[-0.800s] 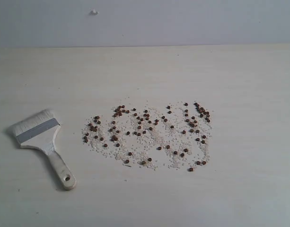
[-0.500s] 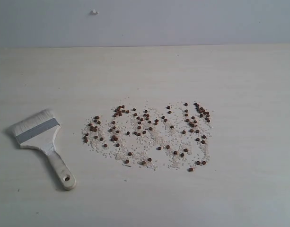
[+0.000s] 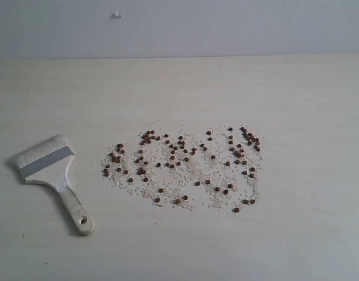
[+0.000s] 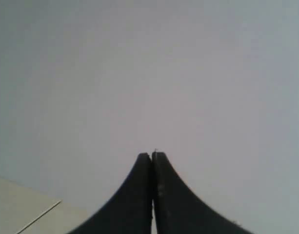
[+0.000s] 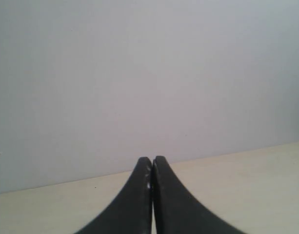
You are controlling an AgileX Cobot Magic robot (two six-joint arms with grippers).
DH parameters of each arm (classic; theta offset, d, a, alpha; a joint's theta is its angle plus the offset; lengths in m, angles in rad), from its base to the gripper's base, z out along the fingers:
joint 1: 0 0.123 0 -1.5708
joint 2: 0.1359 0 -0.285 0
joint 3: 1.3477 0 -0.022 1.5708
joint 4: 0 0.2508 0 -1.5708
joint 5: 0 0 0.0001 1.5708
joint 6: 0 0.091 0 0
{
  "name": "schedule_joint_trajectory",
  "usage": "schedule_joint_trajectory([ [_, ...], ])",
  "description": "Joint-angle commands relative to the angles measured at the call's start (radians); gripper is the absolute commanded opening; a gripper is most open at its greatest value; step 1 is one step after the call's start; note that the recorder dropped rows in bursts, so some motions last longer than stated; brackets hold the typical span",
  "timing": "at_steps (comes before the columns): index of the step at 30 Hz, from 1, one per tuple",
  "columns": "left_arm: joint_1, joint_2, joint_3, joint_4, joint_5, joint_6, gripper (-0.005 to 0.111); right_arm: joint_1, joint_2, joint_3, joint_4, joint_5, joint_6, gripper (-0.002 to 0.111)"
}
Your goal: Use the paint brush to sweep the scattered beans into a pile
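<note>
Pale wood-grain counter (image 3: 296,234) fills most of the exterior view; grey wall (image 3: 226,29) runs behind it.

Beans (image 3: 180,143): dozens, tiny, reddish-brown, spread in a loose wide patch near the counter's middle, slightly right of centre. Denser knots along the far edge and right end of the patch. Not heaped. Fine whitish crumbs (image 3: 194,170) are mingled all through them.

Paint brush (image 3: 50,170): lies flat on the counter to the left of the beans, apart from them. Whitish bristles point away to the far left, silver band sits behind them, and the cream handle angles toward the near edge, with the hole at its end.

Left end effector (image 4: 152,161): dark fingers pressed together, clenched on nothing, facing the wall.

Right end effector (image 5: 152,163): likewise clenched, empty, high above the counter, short of its far edge.

Small white speck (image 3: 116,15) sits high on the wall.
</note>
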Motion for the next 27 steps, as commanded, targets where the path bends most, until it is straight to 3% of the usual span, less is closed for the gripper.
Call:
schedule_joint_trajectory([
  [1,-0.007,0.188,-0.104,0.016,0.017,0.057,0.0,-0.004,-0.006,0.005,-0.007,-0.006,0.0,0.0],
  [4,-0.007,0.285,-0.17,0.016,0.031,0.124,0.0,-0.004,-0.006,0.005,-0.007,-0.006,0.0,0.0],
  [8,-0.007,0.389,-0.233,0.014,-0.057,0.357,0.0,-0.004,-0.006,0.005,-0.007,-0.006,0.0,0.0],
  [12,-0.007,0.463,-0.259,-0.024,-0.294,0.606,0.0,-0.004,-0.006,0.005,-0.004,-0.006,0.0,0.0],
  [15,-0.007,0.549,-0.272,-0.024,-0.456,0.675,0.0,-0.004,-0.006,0.005,-0.004,-0.006,0.0,0.0],
  [19,-0.052,0.632,-0.292,-0.024,-0.508,0.675,0.0,-0.004,-0.006,0.005,-0.004,-0.006,0.0,0.0],
  [23,-0.152,0.644,-0.303,-0.024,-0.508,0.652,0.0,-0.004,-0.006,0.005,-0.004,-0.006,0.0,0.0],
  [25,-0.197,0.624,-0.322,-0.024,-0.478,0.486,0.0,-0.004,-0.006,0.005,-0.004,-0.006,0.0,0.0],
  [27,-0.233,0.587,-0.322,-0.024,-0.32,0.333,0.0,-0.004,-0.006,0.005,-0.011,-0.006,0.0,0.0],
])
